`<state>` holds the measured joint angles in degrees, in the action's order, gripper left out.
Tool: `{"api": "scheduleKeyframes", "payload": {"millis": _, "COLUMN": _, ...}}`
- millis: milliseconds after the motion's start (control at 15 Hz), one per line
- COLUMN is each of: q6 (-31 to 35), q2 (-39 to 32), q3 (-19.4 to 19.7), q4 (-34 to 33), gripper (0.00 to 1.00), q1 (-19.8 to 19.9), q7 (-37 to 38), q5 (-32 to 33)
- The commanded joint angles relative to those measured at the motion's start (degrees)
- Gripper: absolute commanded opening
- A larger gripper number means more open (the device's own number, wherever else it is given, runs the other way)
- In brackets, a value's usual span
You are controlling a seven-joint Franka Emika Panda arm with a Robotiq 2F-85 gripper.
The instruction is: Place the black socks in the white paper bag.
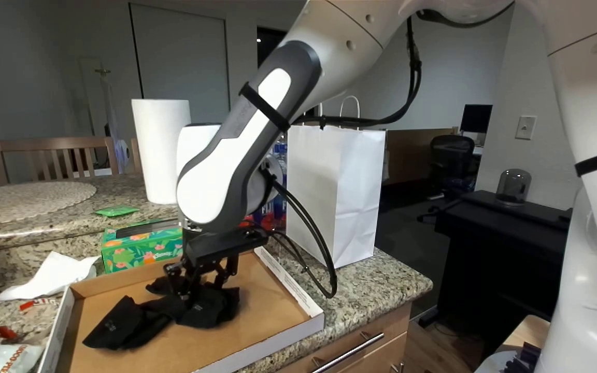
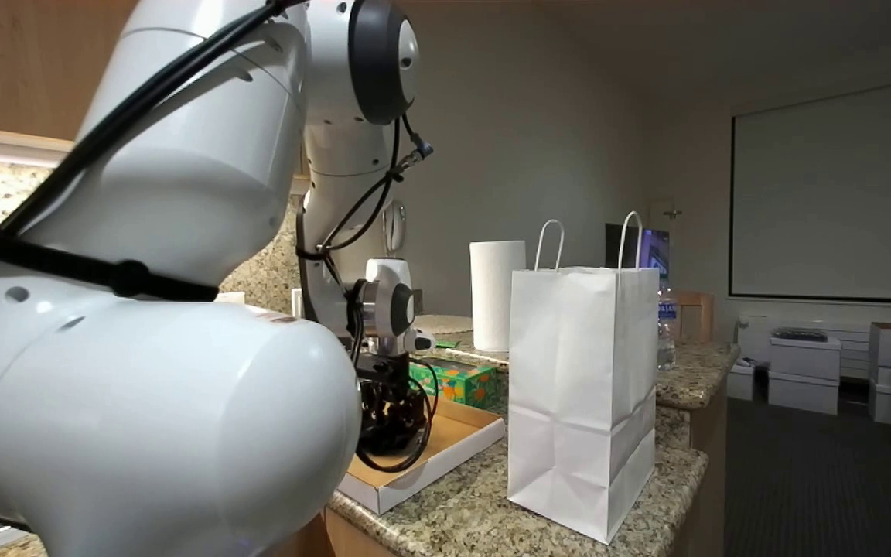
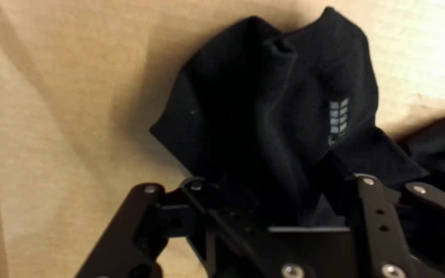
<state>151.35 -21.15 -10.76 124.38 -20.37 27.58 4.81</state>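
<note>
Claw among black socks, grip unclear, white paper bag upright

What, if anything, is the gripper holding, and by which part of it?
It cannot be told: the gripper is at the black socks, but black on black hides any grip.

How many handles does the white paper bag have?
2. In an exterior view, the left handle and the right handle both stand up from the top of the white paper bag. None looks hidden.
</note>
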Motion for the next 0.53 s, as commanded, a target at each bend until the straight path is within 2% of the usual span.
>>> {"api": "scheduleKeyframes", "payload": {"millis": 0, "q6": -1.2, "q2": 1.94, "q3": 0.33, "q4": 2.15, "gripper": 0.29, "q1": -0.32, "q7": -0.58, "q5": -2.71}}
{"api": "scheduleKeyframes", "payload": {"millis": 200, "q6": -3.59, "q2": 3.15, "q3": 0.23, "q4": 2.11, "gripper": 0.1, "q1": 0.21, "q7": -1.22, "q5": -3.98}}
{"api": "scheduleKeyframes", "payload": {"millis": 467, "q6": -9.66, "q2": 6.78, "q3": 0.05, "q4": 2.28, "gripper": 0.08, "q1": 1.22, "q7": -2.91, "q5": -4.65}}
